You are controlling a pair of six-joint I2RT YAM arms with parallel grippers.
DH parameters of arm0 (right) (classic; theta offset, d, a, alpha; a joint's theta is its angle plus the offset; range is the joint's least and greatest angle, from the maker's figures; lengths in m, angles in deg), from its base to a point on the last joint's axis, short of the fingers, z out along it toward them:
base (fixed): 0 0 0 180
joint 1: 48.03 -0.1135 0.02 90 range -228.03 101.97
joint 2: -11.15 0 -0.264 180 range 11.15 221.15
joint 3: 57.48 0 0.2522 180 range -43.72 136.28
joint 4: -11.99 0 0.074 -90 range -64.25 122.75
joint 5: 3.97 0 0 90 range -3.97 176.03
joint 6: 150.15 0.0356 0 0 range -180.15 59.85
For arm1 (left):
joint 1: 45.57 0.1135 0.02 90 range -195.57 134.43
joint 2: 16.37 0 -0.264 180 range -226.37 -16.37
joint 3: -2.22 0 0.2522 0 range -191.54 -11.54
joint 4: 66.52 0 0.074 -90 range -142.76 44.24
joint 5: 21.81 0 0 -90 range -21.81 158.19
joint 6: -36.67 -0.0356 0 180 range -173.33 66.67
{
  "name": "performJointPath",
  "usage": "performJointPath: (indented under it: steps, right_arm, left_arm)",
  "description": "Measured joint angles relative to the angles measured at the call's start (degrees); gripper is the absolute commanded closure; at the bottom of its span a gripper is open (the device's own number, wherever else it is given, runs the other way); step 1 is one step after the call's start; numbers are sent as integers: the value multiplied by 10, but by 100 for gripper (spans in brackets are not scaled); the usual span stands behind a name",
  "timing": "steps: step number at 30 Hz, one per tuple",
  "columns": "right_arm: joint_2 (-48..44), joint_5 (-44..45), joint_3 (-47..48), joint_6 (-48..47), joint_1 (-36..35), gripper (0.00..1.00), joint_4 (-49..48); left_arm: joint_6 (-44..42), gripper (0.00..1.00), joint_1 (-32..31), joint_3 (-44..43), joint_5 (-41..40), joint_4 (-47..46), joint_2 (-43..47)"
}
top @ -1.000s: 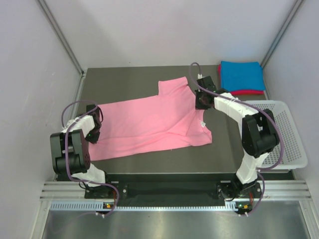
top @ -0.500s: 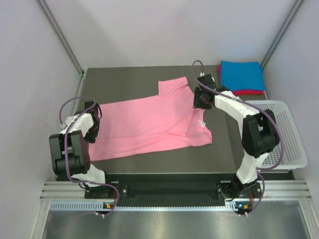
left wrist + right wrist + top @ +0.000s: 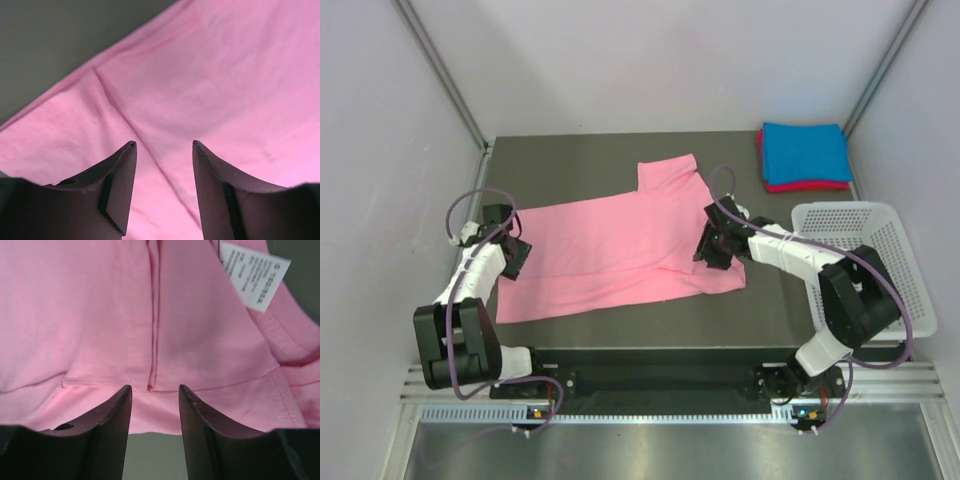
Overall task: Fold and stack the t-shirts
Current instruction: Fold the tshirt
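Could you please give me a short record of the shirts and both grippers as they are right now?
pink t-shirt: laid out on the table, label showing
blue t-shirt: folded, atop the folded magenta-red t-shirt, far right corner
left gripper: open, above the pink t-shirt's left end
right gripper: open, above its right end near the label
basket: white, at the table's right edge

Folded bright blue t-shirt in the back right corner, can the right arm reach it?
Probably yes: the right gripper is open and empty above the light pink t-shirt, and only bare dark table separates it from the blue t-shirt.
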Motion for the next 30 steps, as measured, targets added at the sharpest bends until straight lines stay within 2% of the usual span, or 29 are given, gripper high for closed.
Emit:
performJointPath:
  steps: [5,10,25,28,29,30]
  right_arm:
    - [-2,1,-30,78,-25,58,-14]
    - [1,2,-31,122,-36,60,-28]
    - [36,4,-35,172,-39,65,-47]
    - [42,3,-38,176,-39,72,-56]
    - [43,3,-38,176,-39,79,-59]
    - [43,3,-39,177,-39,83,-62]
  left_arm:
    - [-30,47,0,42,67,-20,4]
    - [-47,48,0,54,98,-39,-8]
    - [-43,51,0,68,75,-50,-27]
    - [-42,51,0,70,65,-50,-23]
    - [-41,51,0,70,63,-50,-23]
    - [-41,51,0,70,61,-50,-23]
